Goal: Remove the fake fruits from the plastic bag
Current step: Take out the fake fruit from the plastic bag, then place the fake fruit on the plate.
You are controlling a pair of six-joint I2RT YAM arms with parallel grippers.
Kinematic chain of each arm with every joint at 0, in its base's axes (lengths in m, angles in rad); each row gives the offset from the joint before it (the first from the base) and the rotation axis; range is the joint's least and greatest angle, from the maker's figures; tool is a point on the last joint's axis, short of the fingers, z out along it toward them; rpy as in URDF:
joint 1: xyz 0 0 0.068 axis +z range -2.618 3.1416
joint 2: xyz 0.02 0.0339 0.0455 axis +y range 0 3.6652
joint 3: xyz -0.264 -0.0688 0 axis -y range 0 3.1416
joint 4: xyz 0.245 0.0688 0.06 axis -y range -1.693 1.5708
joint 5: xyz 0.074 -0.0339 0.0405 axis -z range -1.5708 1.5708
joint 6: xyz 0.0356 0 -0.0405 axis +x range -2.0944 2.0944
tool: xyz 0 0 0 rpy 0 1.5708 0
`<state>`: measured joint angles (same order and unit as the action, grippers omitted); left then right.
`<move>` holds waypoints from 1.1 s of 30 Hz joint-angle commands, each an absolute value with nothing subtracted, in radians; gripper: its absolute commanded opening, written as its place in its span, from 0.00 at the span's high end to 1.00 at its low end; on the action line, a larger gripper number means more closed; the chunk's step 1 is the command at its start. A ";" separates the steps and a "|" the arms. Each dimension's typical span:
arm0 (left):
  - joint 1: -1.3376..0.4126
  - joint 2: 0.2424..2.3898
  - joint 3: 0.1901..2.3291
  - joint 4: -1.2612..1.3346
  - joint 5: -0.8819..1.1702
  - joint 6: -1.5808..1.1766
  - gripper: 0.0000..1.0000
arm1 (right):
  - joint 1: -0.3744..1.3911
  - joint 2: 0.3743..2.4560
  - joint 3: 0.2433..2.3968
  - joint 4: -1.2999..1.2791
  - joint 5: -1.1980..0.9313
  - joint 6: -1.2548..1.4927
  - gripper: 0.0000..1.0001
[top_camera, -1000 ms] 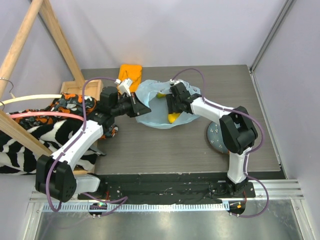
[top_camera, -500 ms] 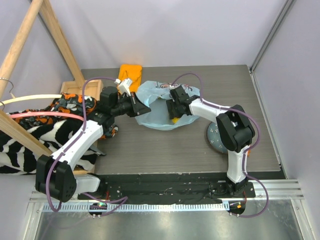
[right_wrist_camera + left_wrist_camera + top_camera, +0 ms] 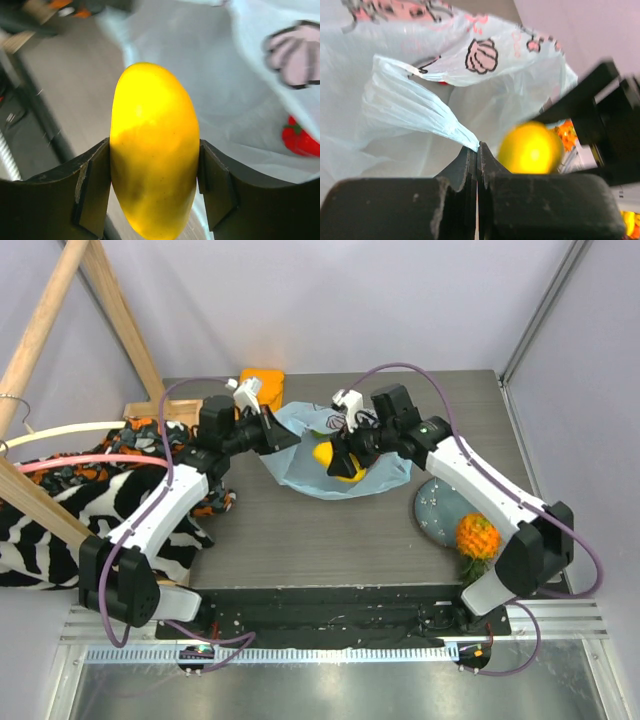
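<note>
Nearest, the pineapple [image 3: 478, 537] sits at the near rim of the plate [image 3: 432, 502] — already out. In the last second the right gripper [image 3: 347, 452] has lifted a smooth, glossy yellow fruit [image 3: 152, 170] clear above the plastic bag [image 3: 410, 110] lying mid-worktop — a second fruit nearly freed. The left gripper [image 3: 478, 150] stays pinched on the bag's crinkly edge. A red fruit [image 3: 300, 137] lies inside, farther back.

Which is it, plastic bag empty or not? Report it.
Not empty. The right wrist view shows a red fruit lying inside the plastic bag, beyond the yellow fruit gripped by the right gripper.
</note>
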<state>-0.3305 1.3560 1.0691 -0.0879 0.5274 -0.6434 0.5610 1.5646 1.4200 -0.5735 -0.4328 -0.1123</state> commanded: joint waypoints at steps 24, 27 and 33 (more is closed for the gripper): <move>-0.259 1.440 1.284 -0.271 0.601 -0.264 1.00 | -0.299 1.563 1.365 -1.123 -0.549 -1.254 0.72; -0.261 1.447 1.298 -0.302 0.598 -0.236 1.00 | -0.301 1.604 1.364 -1.126 -0.526 -1.338 0.68; -0.261 1.437 1.279 -0.279 0.606 -0.252 1.00 | -0.281 1.732 1.397 -1.127 -0.486 -1.325 0.66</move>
<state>-0.2707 1.4513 1.2545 -0.2871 0.5797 -0.2775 -0.2970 1.6775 1.3506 -1.1007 -0.5076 -1.2636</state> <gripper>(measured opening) 0.014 0.669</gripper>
